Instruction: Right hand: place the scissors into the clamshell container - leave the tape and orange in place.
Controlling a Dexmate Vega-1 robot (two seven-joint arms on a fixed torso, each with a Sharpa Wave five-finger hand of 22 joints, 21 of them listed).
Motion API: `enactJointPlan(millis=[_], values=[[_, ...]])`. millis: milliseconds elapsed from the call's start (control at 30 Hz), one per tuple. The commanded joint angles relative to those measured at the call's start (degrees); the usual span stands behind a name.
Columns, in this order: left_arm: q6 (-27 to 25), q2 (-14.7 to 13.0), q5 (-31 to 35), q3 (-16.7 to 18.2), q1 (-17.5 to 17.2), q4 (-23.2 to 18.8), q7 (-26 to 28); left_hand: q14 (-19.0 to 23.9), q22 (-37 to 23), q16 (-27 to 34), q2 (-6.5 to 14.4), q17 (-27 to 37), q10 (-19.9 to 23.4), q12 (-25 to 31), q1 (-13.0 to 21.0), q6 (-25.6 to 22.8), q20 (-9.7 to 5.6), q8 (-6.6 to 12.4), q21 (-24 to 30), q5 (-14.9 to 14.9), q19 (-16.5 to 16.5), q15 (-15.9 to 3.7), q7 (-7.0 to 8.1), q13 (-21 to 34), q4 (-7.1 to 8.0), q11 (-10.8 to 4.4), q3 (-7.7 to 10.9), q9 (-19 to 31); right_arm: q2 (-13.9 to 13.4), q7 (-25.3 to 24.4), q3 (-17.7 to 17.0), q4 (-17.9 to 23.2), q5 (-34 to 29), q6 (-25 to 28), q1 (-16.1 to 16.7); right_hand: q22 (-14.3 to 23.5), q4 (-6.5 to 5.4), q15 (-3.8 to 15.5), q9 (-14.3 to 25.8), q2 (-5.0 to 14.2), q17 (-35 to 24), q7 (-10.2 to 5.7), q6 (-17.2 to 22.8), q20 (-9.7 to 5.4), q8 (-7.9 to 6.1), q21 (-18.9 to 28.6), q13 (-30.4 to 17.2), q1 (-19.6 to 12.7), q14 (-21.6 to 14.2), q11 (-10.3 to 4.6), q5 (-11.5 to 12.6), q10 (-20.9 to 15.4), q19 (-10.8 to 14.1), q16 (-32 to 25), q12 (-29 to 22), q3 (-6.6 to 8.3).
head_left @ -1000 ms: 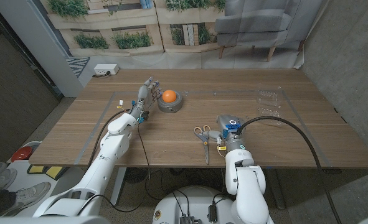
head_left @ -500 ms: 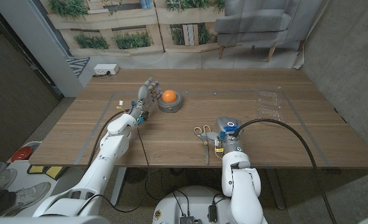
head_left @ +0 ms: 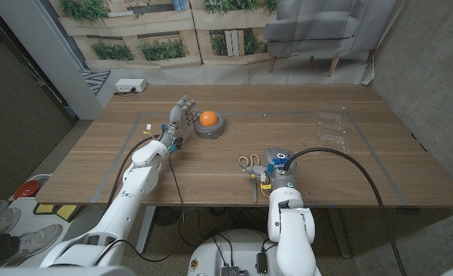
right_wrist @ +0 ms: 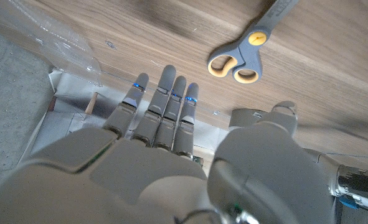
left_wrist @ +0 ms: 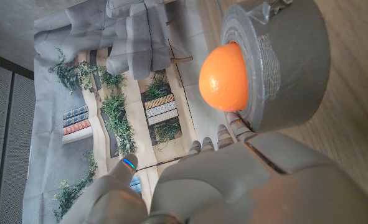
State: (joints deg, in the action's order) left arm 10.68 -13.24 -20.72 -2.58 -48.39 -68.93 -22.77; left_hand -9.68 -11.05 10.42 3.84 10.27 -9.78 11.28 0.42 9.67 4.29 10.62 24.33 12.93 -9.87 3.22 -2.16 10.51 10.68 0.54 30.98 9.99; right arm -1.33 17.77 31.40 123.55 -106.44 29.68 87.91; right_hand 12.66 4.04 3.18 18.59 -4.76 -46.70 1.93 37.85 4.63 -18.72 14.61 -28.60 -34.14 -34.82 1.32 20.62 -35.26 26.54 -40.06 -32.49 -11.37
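Lying on the table, the scissors sat just left of the right hand, handles away from the robot, not held. Right hand: fingers straight and apart, holding nothing. Clamshell lay open, well apart toward the far right. Orange sat in the tape. Left hand stood beside the tape, fingers extended, empty.

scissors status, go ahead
Right robot hand open beside scissors, not gripping. Left robot hand open by tape. Clamshell container far off, path unobstructed.
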Motion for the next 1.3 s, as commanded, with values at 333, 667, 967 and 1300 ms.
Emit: enactJointPlan(millis=[333,667,967,1300], values=[[-0.15,-0.14,0.01,0.05,-0.26,0.09,0.00,-4.80,-0.16,0.40,6.52,0.24,-3.98,0.33,0.01,0.29,0.14,-0.04,-0.10,0.30,-0.01,0.43,-0.47,0.26,0.13,0.14,-0.03,0.24,1.31,1.56,0.66,-1.81,-1.61,-0.12,-0.12,0.06,0.56,1.49,0.93,1.41,-2.14,-0.16,0.42,0.45,-0.33,-0.38,-1.66,-1.94,-0.33,-0.14,0.77,0.08,-1.09,-1.30,-2.07,-0.34],[-0.16,-0.15,-0.01,-0.10,-0.09,0.40,-0.31,-4.77,-0.17,0.42,6.52,0.25,-3.94,0.35,0.01,0.25,0.11,-0.02,-0.12,0.31,0.01,0.43,-0.41,0.26,0.14,0.13,0.01,0.24,1.16,1.03,1.32,-3.10,-1.29,-0.28,-0.47,-0.04,1.41,1.65,1.57,3.60,-4.19,0.05,0.21,0.61,-0.46,-0.72,-3.11,-5.01,0.16,-0.15,1.86,0.67,-1.99,-2.65,-3.24,0.95],[0.02,-0.16,-0.03,-0.10,0.19,0.92,-0.49,-4.78,-0.17,0.42,6.49,0.25,-3.93,0.35,-0.01,0.24,0.11,-0.02,-0.15,0.31,0.00,0.41,-0.45,0.27,0.16,0.10,0.02,0.25,0.90,0.99,1.51,-3.96,-0.74,-0.28,-1.03,-0.09,2.03,1.89,2.06,3.79,-5.93,-0.06,-0.01,0.23,-0.55,-0.63,-4.20,-6.64,0.60,-0.51,2.51,1.52,-1.80,-3.75,-3.96,1.20],[0.37,-0.12,-0.11,-0.01,0.71,1.96,-0.71,-4.80,-0.18,0.42,6.47,0.26,-3.95,0.35,-0.03,0.27,0.15,-0.03,-0.19,0.31,-0.04,0.43,-0.47,0.27,0.17,0.10,0.03,0.25,0.47,1.93,1.67,-4.69,-0.17,-0.45,-1.88,-0.13,1.80,1.77,2.62,3.99,-7.99,-0.27,0.21,0.16,-0.88,-0.62,-5.45,-6.61,1.17,-0.33,2.98,2.52,-1.81,-5.04,-4.76,1.03]])
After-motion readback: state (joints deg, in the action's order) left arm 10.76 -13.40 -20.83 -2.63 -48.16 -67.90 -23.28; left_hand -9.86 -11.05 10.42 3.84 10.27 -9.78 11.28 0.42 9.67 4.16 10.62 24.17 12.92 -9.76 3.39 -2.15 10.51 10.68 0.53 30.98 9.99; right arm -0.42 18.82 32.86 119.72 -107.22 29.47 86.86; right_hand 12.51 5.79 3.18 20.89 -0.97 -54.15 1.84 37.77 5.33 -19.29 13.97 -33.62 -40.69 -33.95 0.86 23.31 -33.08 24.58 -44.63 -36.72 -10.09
